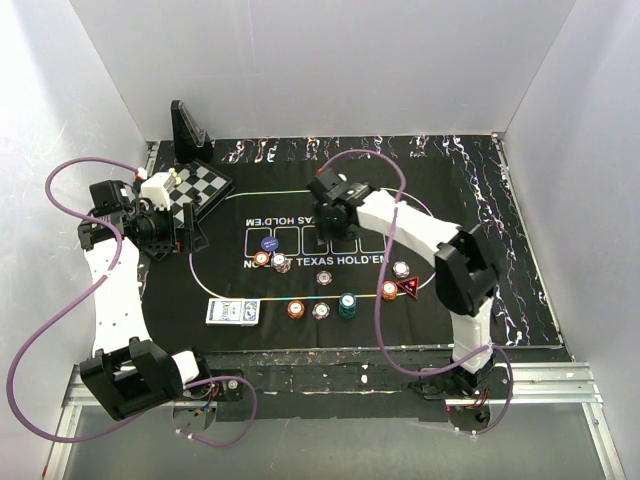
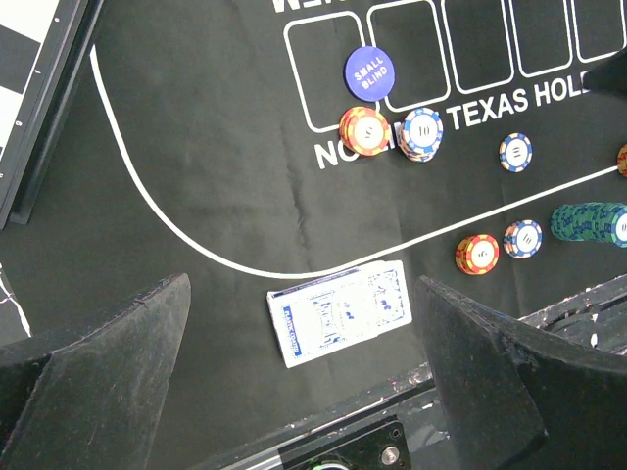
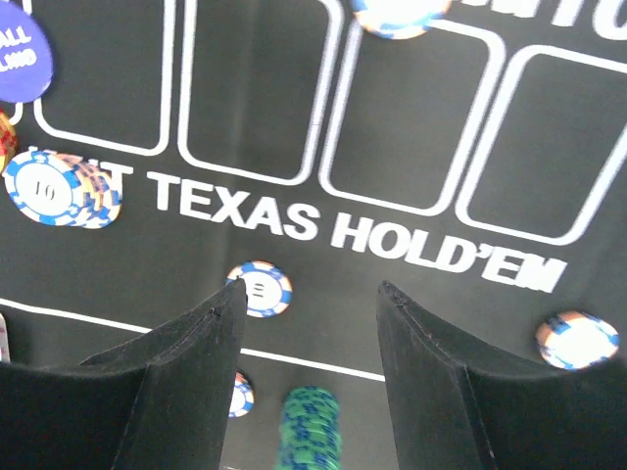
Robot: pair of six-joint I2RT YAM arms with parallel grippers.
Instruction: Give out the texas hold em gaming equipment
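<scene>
"Where's the deck?"

"The deck of cards point(image 2: 338, 311) lies back-up on the black mat point(image 2: 196, 196), outside the white line and close to the near edge of the surface. It's left of the loose chips point(image 2: 477, 254)."

"Which arm has the better claim on it?"

"The left, I'd say. The left hand point(image 2: 304, 284) hangs over it with its fingers point(image 2: 108, 372) spread wide and nothing between them. In its own camera the deck shows right in the gap. From overhead that hand is up by the chessboard point(image 1: 200, 185), so the deck lies toward the near edge and a bit to its right."

"And the other?"

"The right hand point(image 3: 312, 287) is out over the middle of the mat, by the printed boxes. It's open too and holds nothing. A blue-and-white chip point(image 3: 260, 289) sits just beside one fingertip, and the teal stack point(image 3: 312, 431) shows in the gap. The deck is well apart from it."

"How does the deck lie?"

"Its long axis runs along the near edge, slightly skewed. That's roughly the line the left fingers close along. I reckon the wrist must turn to pinch across the short side."
</scene>
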